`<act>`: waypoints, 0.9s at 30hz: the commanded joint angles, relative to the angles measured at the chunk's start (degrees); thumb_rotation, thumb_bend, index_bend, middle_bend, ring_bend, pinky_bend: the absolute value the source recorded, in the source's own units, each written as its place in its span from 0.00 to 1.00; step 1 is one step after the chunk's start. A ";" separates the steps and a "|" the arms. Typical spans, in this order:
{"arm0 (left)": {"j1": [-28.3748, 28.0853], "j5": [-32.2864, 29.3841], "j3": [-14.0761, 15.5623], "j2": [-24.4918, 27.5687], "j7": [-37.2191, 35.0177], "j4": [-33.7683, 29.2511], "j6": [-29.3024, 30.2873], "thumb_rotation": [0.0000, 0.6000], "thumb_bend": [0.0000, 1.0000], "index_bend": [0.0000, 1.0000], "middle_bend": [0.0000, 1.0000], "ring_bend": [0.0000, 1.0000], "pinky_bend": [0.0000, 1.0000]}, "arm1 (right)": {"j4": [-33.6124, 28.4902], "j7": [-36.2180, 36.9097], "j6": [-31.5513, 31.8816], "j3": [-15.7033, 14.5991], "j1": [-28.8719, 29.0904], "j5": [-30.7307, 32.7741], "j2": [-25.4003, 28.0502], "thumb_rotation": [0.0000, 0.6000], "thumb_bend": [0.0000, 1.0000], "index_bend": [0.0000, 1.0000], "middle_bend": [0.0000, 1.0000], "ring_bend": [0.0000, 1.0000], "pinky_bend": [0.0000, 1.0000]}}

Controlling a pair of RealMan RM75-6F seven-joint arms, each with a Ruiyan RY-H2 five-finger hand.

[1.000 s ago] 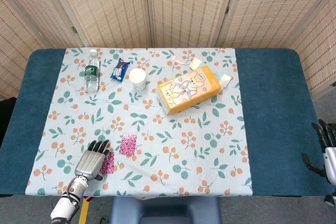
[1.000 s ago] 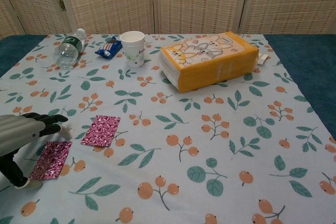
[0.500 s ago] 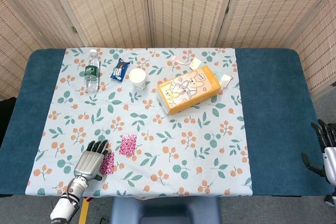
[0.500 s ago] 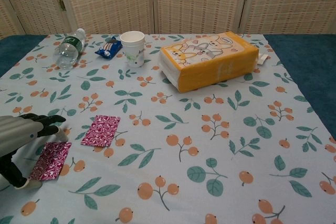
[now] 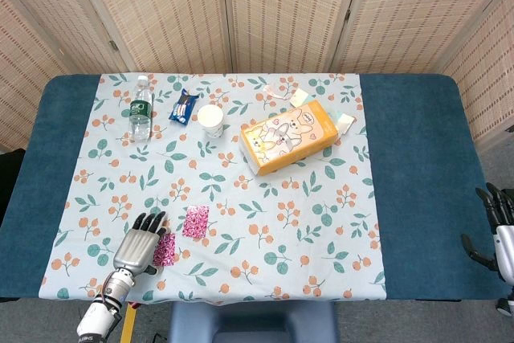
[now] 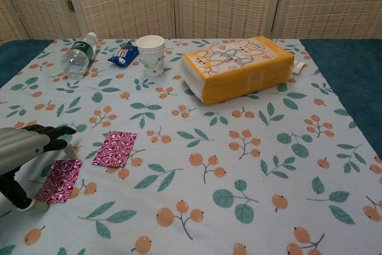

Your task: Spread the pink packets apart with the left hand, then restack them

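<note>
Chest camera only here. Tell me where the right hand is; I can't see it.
Observer: The right hand hangs beyond the table's right edge, fingers apart, holding nothing.
Operator: Now describe the left hand from above.
Observer: The left hand is tilted onto its side, fingers apart and curled down to the table. Its right side covers the left edge of the near pink packet. The far pink packet lies clear of it.
</note>
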 commanded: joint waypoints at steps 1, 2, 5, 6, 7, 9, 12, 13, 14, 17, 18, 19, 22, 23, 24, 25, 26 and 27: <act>0.02 0.81 -0.20 0.53 0.07 -0.55 0.35 1.00 0.21 0.33 0.00 0.00 0.00 | -0.05 -0.03 0.07 0.02 -0.03 0.01 0.06 1.00 0.39 0.04 0.03 0.00 0.00; -0.01 1.10 -0.34 0.71 0.09 -0.77 0.51 1.00 0.21 0.33 0.00 0.00 0.00 | -0.08 -0.04 0.11 0.03 -0.05 0.01 0.08 1.00 0.39 0.04 0.03 0.00 0.00; -0.41 1.66 -1.04 1.22 0.64 -1.42 0.74 1.00 0.21 0.33 0.00 0.00 0.00 | -0.13 0.00 0.23 0.01 -0.12 -0.03 0.10 1.00 0.39 0.04 0.03 0.00 0.00; -0.60 1.71 -1.36 1.37 0.85 -1.66 0.75 1.00 0.21 0.33 0.00 0.00 0.00 | -0.13 0.02 0.28 0.01 -0.15 -0.02 0.09 1.00 0.39 0.04 0.03 0.00 0.00; -0.88 1.73 -1.79 1.58 1.16 -2.04 0.76 1.00 0.21 0.33 0.00 0.00 0.00 | -0.10 0.07 0.35 0.00 -0.22 0.01 0.09 1.00 0.39 0.04 0.03 0.00 0.00; -1.37 1.71 -2.59 1.82 1.59 -2.67 0.77 1.00 0.21 0.33 0.00 0.00 0.00 | -0.07 0.15 0.41 -0.01 -0.31 0.07 0.11 1.00 0.39 0.04 0.03 0.00 0.00; -2.48 1.48 -4.05 1.84 2.56 -3.67 0.52 1.00 0.21 0.33 0.00 0.00 0.00 | -0.02 0.25 0.56 0.00 -0.43 0.13 0.14 1.00 0.39 0.04 0.03 0.00 0.00; -2.94 1.18 -4.55 1.68 2.99 -3.85 0.27 1.00 0.21 0.33 0.00 0.00 0.00 | 0.01 0.28 0.56 0.01 -0.45 0.15 0.15 1.00 0.39 0.04 0.03 0.00 0.00; -3.64 0.43 -5.25 1.39 3.69 -4.01 -0.24 1.00 0.21 0.33 0.00 0.00 0.00 | 0.04 0.32 0.55 0.02 -0.46 0.19 0.14 1.00 0.39 0.04 0.03 0.00 0.00; -5.69 -2.51 -7.28 0.15 5.48 -3.77 -1.78 1.00 0.21 0.33 0.00 0.00 0.00 | 0.10 0.46 0.55 0.01 -0.47 0.15 0.13 1.00 0.39 0.04 0.03 0.00 0.00; -6.33 -3.58 -7.91 -0.31 6.03 -3.64 -2.22 1.00 0.21 0.33 0.00 0.00 0.00 | 0.12 0.51 0.55 0.02 -0.48 0.16 0.12 1.00 0.39 0.04 0.03 0.00 0.00; -6.96 -4.65 -8.51 -0.80 6.56 -3.45 -2.59 1.00 0.21 0.32 0.00 0.00 0.00 | 0.13 0.54 0.56 0.01 -0.50 0.16 0.13 1.00 0.39 0.04 0.03 0.00 0.00; -9.08 -8.46 -10.05 -2.50 8.50 -2.47 -3.81 1.00 0.21 0.32 0.00 0.00 0.00 | 0.15 0.54 0.59 0.02 -0.56 0.22 0.13 1.00 0.39 0.04 0.03 0.00 0.00; -9.86 -10.04 -10.53 -3.19 9.13 -1.93 -4.22 1.00 0.21 0.32 0.00 0.00 0.00 | 0.16 0.56 0.59 0.01 -0.60 0.25 0.12 1.00 0.39 0.04 0.03 0.00 0.00; -10.39 -11.17 -10.85 -3.70 9.57 -1.52 -4.43 1.00 0.21 0.32 0.00 0.00 0.00 | 0.18 0.58 0.62 0.00 -0.64 0.28 0.11 1.00 0.39 0.04 0.03 0.00 0.00; -10.89 -12.25 -11.15 -4.23 9.93 -1.10 -4.56 1.00 0.21 0.32 0.00 0.00 0.00 | 0.21 0.60 0.63 0.00 -0.68 0.34 0.10 1.00 0.39 0.04 0.03 0.00 0.00; -11.50 -13.61 -11.48 -4.92 10.32 -0.60 -4.71 1.00 0.21 0.32 0.00 0.00 0.00 | 0.24 0.62 0.61 0.00 -0.72 0.43 0.09 1.00 0.39 0.04 0.03 0.00 0.00; -11.93 -14.53 -11.67 -5.38 10.60 -0.26 -4.81 1.00 0.21 0.31 0.00 0.00 0.00 | 0.26 0.64 0.60 0.00 -0.75 0.47 0.10 1.00 0.39 0.04 0.03 0.00 0.00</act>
